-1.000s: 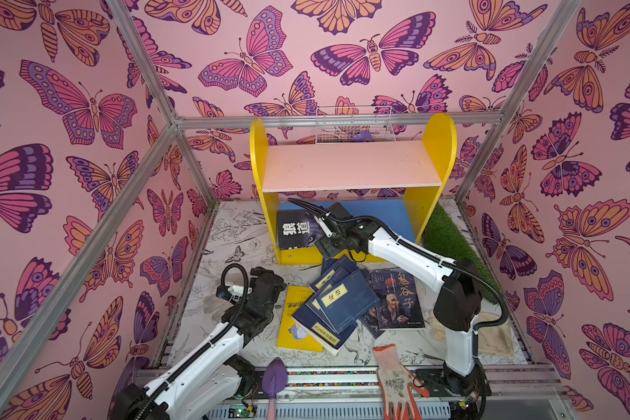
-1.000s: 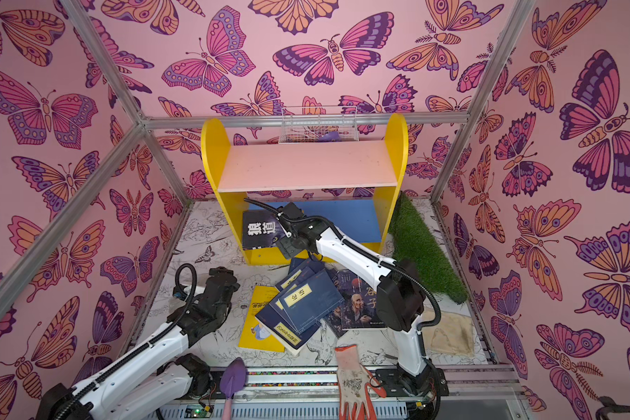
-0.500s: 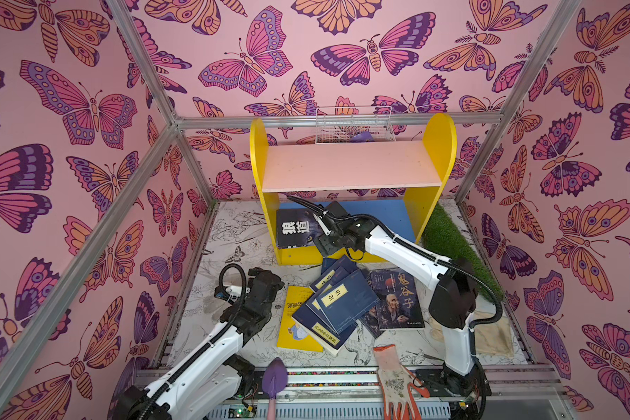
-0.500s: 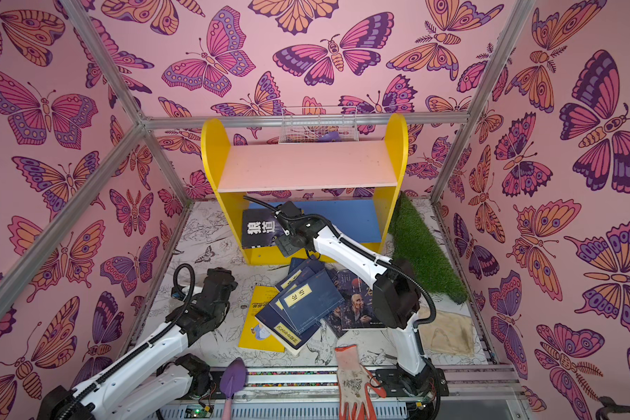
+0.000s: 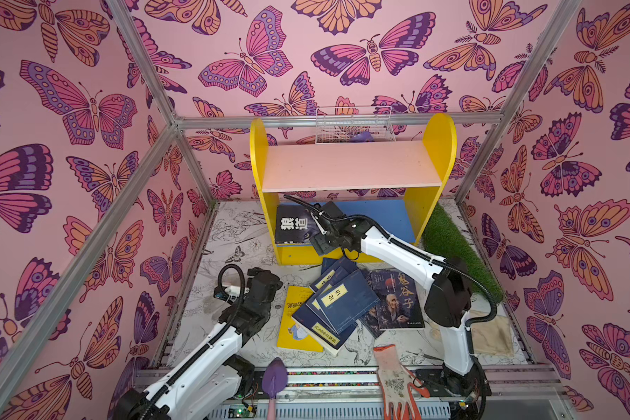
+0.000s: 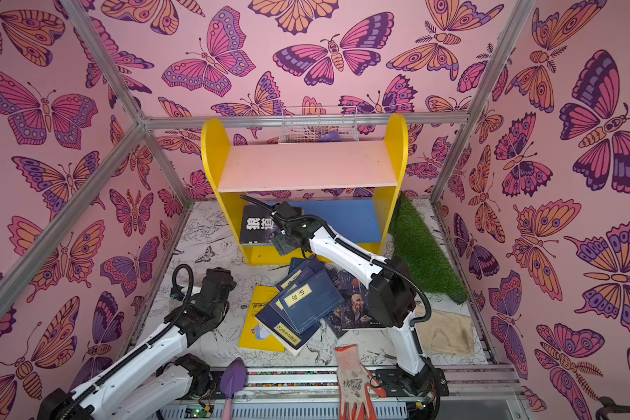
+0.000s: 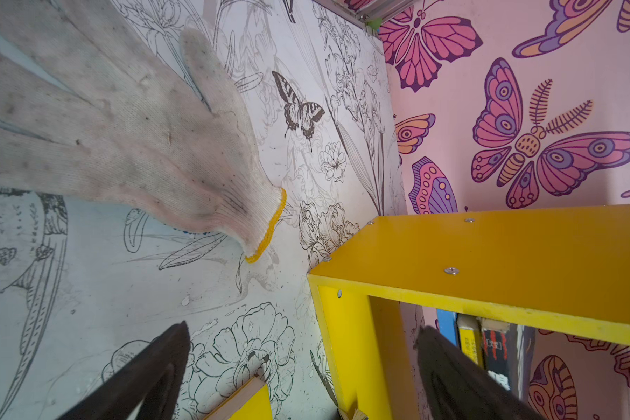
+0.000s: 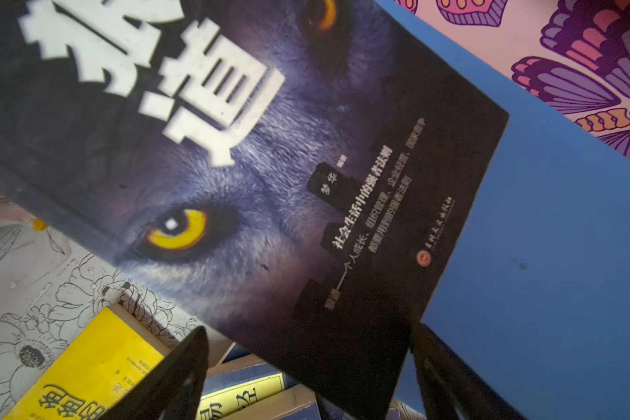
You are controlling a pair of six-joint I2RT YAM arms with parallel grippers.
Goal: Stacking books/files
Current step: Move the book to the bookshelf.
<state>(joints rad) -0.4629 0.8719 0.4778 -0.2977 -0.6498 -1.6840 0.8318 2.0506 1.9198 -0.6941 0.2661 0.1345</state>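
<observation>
The black wolf-face book (image 5: 293, 223) (image 6: 259, 225) lies flat at the left end of the yellow shelf unit's blue lower board (image 5: 386, 218), overhanging its front edge. My right gripper (image 5: 319, 232) (image 8: 306, 329) is open, and a corner of that book (image 8: 270, 163) sits between its fingers. On the table in front lies a loose pile: navy books with yellow labels (image 5: 346, 302), a yellow book (image 5: 295, 320) and a dark portrait book (image 5: 397, 302). My left gripper (image 5: 270, 282) (image 7: 302, 327) hovers open and empty left of the pile, near the shelf's left side panel (image 7: 350, 345).
A cloth glove (image 7: 124, 138) lies on the table by the left arm. A white-and-orange glove (image 5: 397, 381) and a purple trowel (image 5: 274, 378) rest on the front rail. Green turf (image 5: 455, 251) and a beige cloth (image 5: 491, 331) are at the right. A wire basket (image 5: 353, 125) hangs behind the shelf's pink top (image 5: 350, 167).
My right gripper has edged left and toward the back, and the wolf-face book has slid a little deeper onto the blue board. The left arm has hardly moved.
</observation>
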